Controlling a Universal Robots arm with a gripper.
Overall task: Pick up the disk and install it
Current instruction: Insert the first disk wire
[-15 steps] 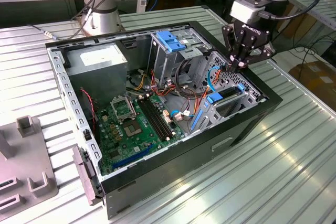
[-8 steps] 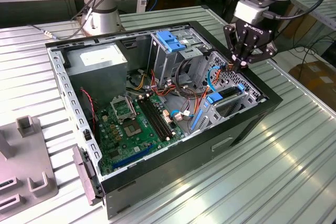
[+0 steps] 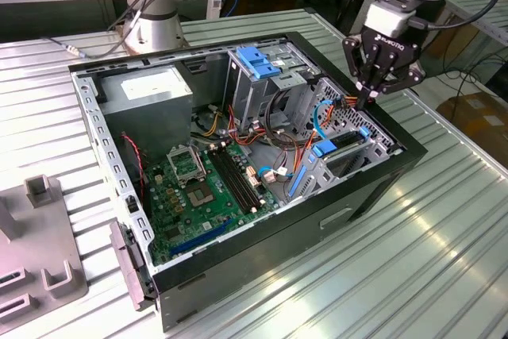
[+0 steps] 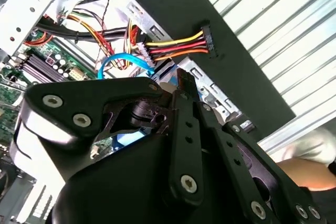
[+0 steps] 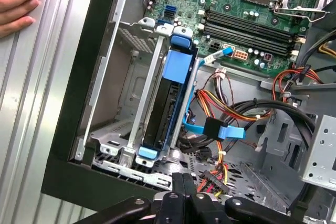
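While the pincer (image 3: 370,101) hangs empty, tips pressed together, near the disk (image 5: 167,111) seated edgewise in its bay (image 5: 140,103) at the exterior view's right, a careless push could snag the cables (image 5: 231,109) beside it.

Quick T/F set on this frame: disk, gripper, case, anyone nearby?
1. The disk stands edge-on in a metal bay inside the case. True.
2. The gripper is carrying the disk. False: it is shut at the case's rim and has no hold on the disk, which sits in the bay.
3. A hand rests on the table outside the case. True.
4. The case is closed up. False: it is open, with the motherboard in plain sight.
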